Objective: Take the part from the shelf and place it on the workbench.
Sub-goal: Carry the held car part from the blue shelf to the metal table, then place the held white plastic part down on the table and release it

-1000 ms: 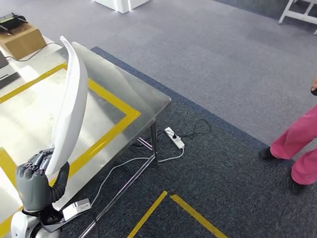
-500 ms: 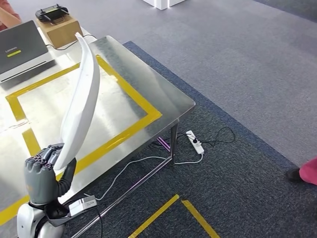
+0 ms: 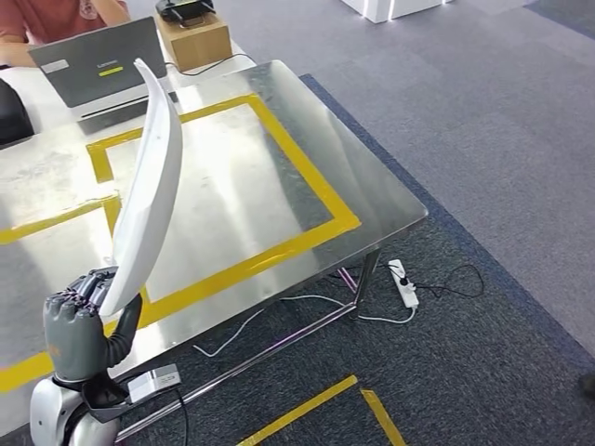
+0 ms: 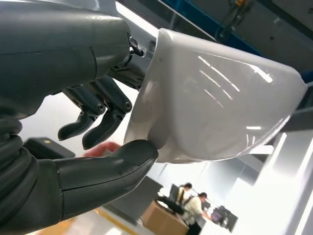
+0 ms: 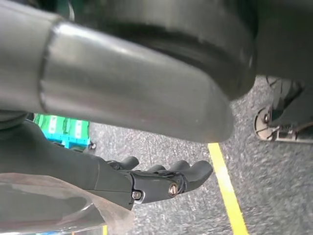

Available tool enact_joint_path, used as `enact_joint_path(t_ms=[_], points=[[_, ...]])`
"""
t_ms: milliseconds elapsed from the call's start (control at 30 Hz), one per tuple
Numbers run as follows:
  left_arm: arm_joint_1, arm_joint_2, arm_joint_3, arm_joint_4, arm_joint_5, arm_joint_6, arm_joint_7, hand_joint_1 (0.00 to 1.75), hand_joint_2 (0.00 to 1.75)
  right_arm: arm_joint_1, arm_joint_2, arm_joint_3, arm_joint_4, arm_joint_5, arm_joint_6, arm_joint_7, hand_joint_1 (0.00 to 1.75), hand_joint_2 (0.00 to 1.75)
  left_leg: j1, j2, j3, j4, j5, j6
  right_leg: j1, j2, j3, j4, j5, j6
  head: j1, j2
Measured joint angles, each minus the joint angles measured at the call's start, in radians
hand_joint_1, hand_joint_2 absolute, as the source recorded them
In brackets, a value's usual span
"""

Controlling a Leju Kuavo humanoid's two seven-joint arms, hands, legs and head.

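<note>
Nearest, at the lower left of the head view, the left hand [image 3: 77, 333] grips the lower end of the part [image 3: 146, 195], a long, curved white shell that rises upright and leans slightly away over the near edge of the workbench [image 3: 364, 177]. In the left wrist view the thumb [image 4: 107, 171] presses under the part's rim [image 4: 214, 112] while the darker fingers [image 4: 100, 110] curl behind it, so the part is pinched between them and is held in the air, not resting on the steel.

The right hand [image 5: 162, 178] hangs low over the grey carpet near a yellow floor line [image 5: 227, 188]; its fingers lie stretched out side by side with nothing in them.

The workbench top is bare steel marked with a yellow tape rectangle [image 3: 309, 186]. Under its right corner a white power strip [image 3: 404, 283] lies on the dark carpet with cables trailing from it.

At the far edge of the workbench stands an open laptop [image 3: 105, 65], and just beside it a cardboard box [image 3: 195, 39] carries a dark controller [image 3: 184, 8]. A person in a red top [image 3: 63, 14] sits behind the laptop.
</note>
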Motion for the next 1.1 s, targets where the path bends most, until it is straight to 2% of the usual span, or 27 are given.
enact_joint_path(t_ms=[67,100,133,167,200,233,267,300,333,367,400,433,467,533,567,600,633,667,700,733,767,833,867,933,967,1033,1100], points=[[-0.004,-0.001,-0.001,0.001,0.0,0.0,0.0,1.75,1.75,0.0,0.0,0.0,0.0,0.0,0.0,0.0,0.0,0.0,0.007,-0.023,0.005,-0.007,0.002,0.006,-0.005,0.068,-0.048,0.101,-0.051,0.008,0.007,0.0],[-0.005,-0.002,-0.002,0.002,0.0,0.0,0.0,1.75,1.75,0.001,0.0,0.001,0.0,0.0,0.0,0.0,0.0,0.0,0.008,-0.036,0.005,-0.007,0.002,0.008,-0.007,0.09,-0.085,0.171,-0.08,0.01,0.008,0.0],[-0.005,-0.002,-0.002,0.003,0.0,-0.001,0.0,1.75,1.75,0.002,0.0,0.001,0.0,0.0,0.0,0.0,0.0,0.0,0.009,-0.05,0.005,-0.006,0.001,0.009,-0.008,0.099,-0.119,0.229,-0.098,0.013,0.01,0.0],[-0.004,-0.002,-0.002,0.004,0.0,-0.001,0.0,1.75,1.75,0.004,0.0,0.001,0.0,0.0,0.0,0.0,0.0,0.0,0.009,-0.064,0.005,-0.006,0.001,0.009,-0.009,0.102,-0.14,0.257,-0.096,0.015,0.01,0.0],[-0.004,-0.002,-0.002,0.006,0.0,-0.001,0.0,1.75,1.75,0.005,0.0,0.001,0.0,0.0,0.0,0.0,0.0,0.0,0.01,-0.079,0.007,-0.005,0.0,0.008,-0.01,0.104,-0.142,0.244,-0.072,0.016,0.01,0.0],[-0.004,-0.002,-0.002,0.006,0.0,-0.001,0.0,1.75,1.75,0.006,0.0,0.001,0.0,0.0,-0.001,0.0,0.0,0.0,0.011,-0.094,0.009,-0.003,-0.001,0.006,-0.011,0.11,-0.124,0.193,-0.032,0.017,0.01,0.0],[-0.004,-0.002,-0.002,0.007,0.0,-0.001,0.0,1.75,1.75,0.006,0.0,0.001,0.0,0.0,-0.001,0.0,0.0,0.0,0.013,-0.108,0.01,0.0,-0.004,0.001,-0.014,0.126,-0.095,0.121,0.009,0.018,0.01,0.0],[-0.005,-0.002,-0.002,0.007,0.0,-0.001,0.0,1.75,1.75,0.005,0.0,0.001,0.0,0.0,-0.001,0.0,0.0,0.0,0.013,-0.121,0.009,0.005,-0.007,-0.004,-0.017,0.15,-0.066,0.054,0.036,0.018,0.01,0.0],[-0.005,-0.002,-0.002,0.007,0.0,-0.001,0.0,1.75,1.75,0.005,0.0,0.001,0.0,0.0,-0.001,0.0,0.0,0.0,0.013,-0.132,0.006,0.009,-0.008,-0.009,-0.02,0.17,-0.044,0.009,0.05,0.016,0.01,0.0],[-0.006,-0.002,-0.003,0.007,0.0,-0.001,0.001,1.75,1.75,0.005,0.0,0.001,0.0,0.0,-0.001,0.0,0.0,0.0,0.014,-0.142,0.002,0.012,-0.009,-0.015,-0.021,0.184,-0.032,-0.012,0.05,0.012,0.01,0.0],[-0.006,-0.002,-0.003,0.007,0.0,-0.001,0.001,1.75,1.75,0.004,0.0,0.001,0.0,0.0,-0.001,0.0,0.0,0.0,0.015,-0.153,-0.002,0.013,-0.007,-0.02,-0.019,0.184,-0.027,-0.016,0.046,0.007,0.009,0.0],[-0.005,-0.001,-0.003,0.007,0.0,-0.001,0.001,1.75,1.75,0.004,0.0,0.001,0.0,0.0,-0.002,0.001,0.0,0.0,0.016,-0.163,-0.005,0.013,-0.005,-0.024,-0.02,0.174,-0.024,-0.017,0.047,0.001,0.009,0.0],[-0.004,-0.001,-0.003,0.007,0.0,0.0,0.001,1.75,1.75,0.004,0.0,0.001,0.0,0.0,-0.003,0.002,0.0,0.0,0.015,-0.159,-0.007,0.016,-0.007,-0.028,-0.02,0.162,-0.021,-0.019,0.048,-0.005,0.008,0.0],[-0.007,0.001,-0.004,0.007,0.002,0.0,0.002,1.75,1.75,0.004,0.001,0.001,0.0,0.0,-0.006,0.001,0.0,0.0,0.012,-0.11,-0.029,0.061,-0.033,-0.039,-0.023,0.135,-0.014,-0.022,0.046,-0.018,0.001,0.0],[-0.008,0.001,-0.005,0.008,0.004,0.0,0.002,1.75,1.75,0.005,0.001,0.001,0.0,0.0,-0.007,0.001,0.0,0.0,0.012,-0.076,-0.054,0.115,-0.06,-0.044,-0.022,0.121,-0.011,-0.023,0.044,-0.023,-0.003,0.0],[-0.009,0.001,-0.006,0.008,0.005,0.0,0.003,1.75,1.75,0.006,0.001,0.001,0.0,0.001,-0.007,0.0,0.0,0.0,0.014,-0.053,-0.089,0.184,-0.091,-0.048,-0.021,0.106,-0.009,-0.023,0.041,-0.027,-0.007,0.0],[-0.009,0.001,-0.007,0.009,0.007,0.0,0.003,1.75,1.75,0.007,0.001,0.001,0.0,0.001,-0.008,0.0,0.0,0.0,0.016,-0.043,-0.122,0.25,-0.114,-0.051,-0.02,0.091,-0.007,-0.023,0.038,-0.029,-0.007,0.0],[-0.009,0.001,-0.008,0.011,0.008,-0.001,0.003,1.75,1.75,0.008,0.001,0.001,0.0,0.002,-0.008,0.0,0.0,0.0,0.018,-0.038,-0.146,0.293,-0.122,-0.053,-0.02,0.076,-0.005,-0.023,0.035,-0.03,-0.007,0.0],[-0.009,0.001,-0.009,0.013,0.009,-0.001,0.004,1.75,1.75,0.008,0.001,0.001,0.0,0.002,-0.009,0.0,0.0,0.0,0.02,-0.036,-0.15,0.297,-0.109,-0.053,-0.019,0.062,-0.002,-0.023,0.032,-0.03,-0.007,0.0],[-0.009,0.002,-0.01,0.014,0.01,-0.001,0.005,1.75,1.75,0.007,0.001,0.001,0.0,0.002,-0.01,0.0,0.0,0.0,0.02,-0.034,-0.133,0.259,-0.078,-0.051,-0.019,0.051,0.003,-0.023,0.028,-0.028,-0.007,0.0],[-0.009,0.002,-0.01,0.016,0.011,-0.001,0.006,1.75,1.75,0.007,0.001,0.001,0.0,0.002,-0.011,-0.001,0.0,0.0,0.02,-0.03,-0.099,0.191,-0.038,-0.047,-0.019,0.043,0.009,-0.023,0.024,-0.025,-0.007,0.0],[-0.01,0.002,-0.011,0.017,0.012,-0.001,0.008,1.75,1.75,0.003,0.002,0.001,0.001,-0.001,-0.014,-0.004,0.0,0.0,0.014,-0.017,-0.035,0.066,0.004,-0.036,-0.017,0.032,0.013,-0.024,0.016,-0.016,-0.007,0.0],[-0.01,0.002,-0.011,0.017,0.012,-0.001,0.008,1.75,1.75,0.001,0.002,0.001,0.001,-0.002,-0.016,-0.006,0.0,0.0,0.01,-0.012,-0.019,0.032,0.008,-0.032,-0.017,0.027,0.014,-0.024,0.013,-0.01,-0.006,0.0],[-0.01,0.003,-0.012,0.018,0.012,-0.001,0.01,1.75,1.75,-0.001,0.002,0.001,0.001,-0.002,-0.018,-0.006,0.0,0.0,0.005,-0.011,-0.015,0.016,-0.001,-0.026,-0.015,0.02,0.018,-0.029,0.013,0.001,-0.007,0.0],[-0.01,0.004,-0.013,0.019,0.012,-0.001,0.012,1.75,1.75,-0.001,0.002,0.001,0.001,-0.002,-0.019,-0.006,0.0,0.0,0.007,-0.014,-0.012,0.011,0.001,-0.022,-0.016,0.02,0.02,-0.032,0.011,0.006,-0.006,0.0],[-0.014,0.004,-0.014,0.019,0.014,0.0,0.016,1.75,1.75,-0.001,0.002,0.001,0.001,0.0,-0.019,-0.006,0.0,0.0,0.014,-0.019,-0.001,-0.003,0.004,-0.013,-0.016,0.048,0.005,0.002,-0.012,0.015,-0.004,0.0],[-0.02,0.004,-0.017,0.022,0.015,0.0,0.019,1.75,1.75,-0.001,0.001,0.001,0.001,0.0,-0.018,-0.006,0.0,0.0,0.017,-0.024,0.006,-0.01,0.003,-0.006,-0.016,0.088,-0.057,0.12,-0.065,0.02,0.002,0.0]])
